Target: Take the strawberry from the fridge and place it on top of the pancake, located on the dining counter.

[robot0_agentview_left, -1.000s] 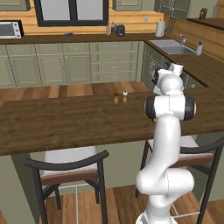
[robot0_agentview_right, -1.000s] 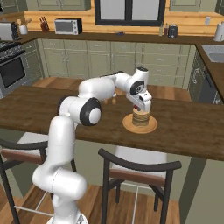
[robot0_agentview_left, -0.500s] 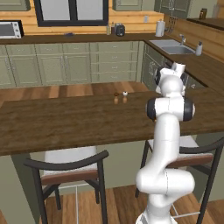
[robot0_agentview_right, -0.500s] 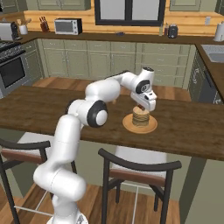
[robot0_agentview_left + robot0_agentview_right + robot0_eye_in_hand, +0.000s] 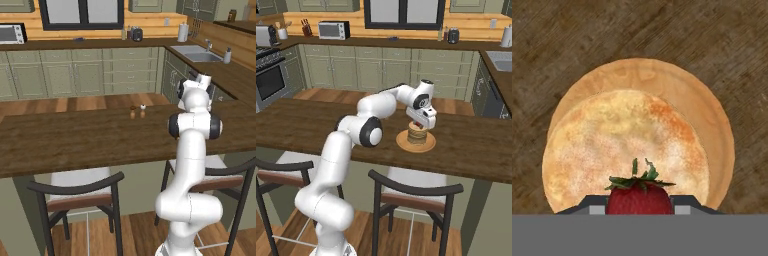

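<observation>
Low in the hand view, the dark-red strawberry [image 5: 640, 200] with green leaves sits between my two fingertips, just above the tan-golden pancake [image 5: 612, 150]. The pancake lies on a round wooden plate [image 5: 714, 115] on the dark-brown dining counter [image 5: 562, 40]. From the right base view, my gripper [image 5: 417, 128] points straight down onto the pancake [image 5: 416, 135] and its plate [image 5: 428, 145]. The gripper is shut on the strawberry. The fridge is out of view.
Two small shakers [image 5: 137, 111] stand on the dining counter [image 5: 75, 140] to the left of my arm. Black-framed stools [image 5: 411, 192] stand at the counter's near side. The wall counter with green cabinets and a sink [image 5: 197, 56] lies behind.
My hand stays over the pancake with the strawberry between its fingers. The arm's elbow has shifted a little to the right in the right base view.
</observation>
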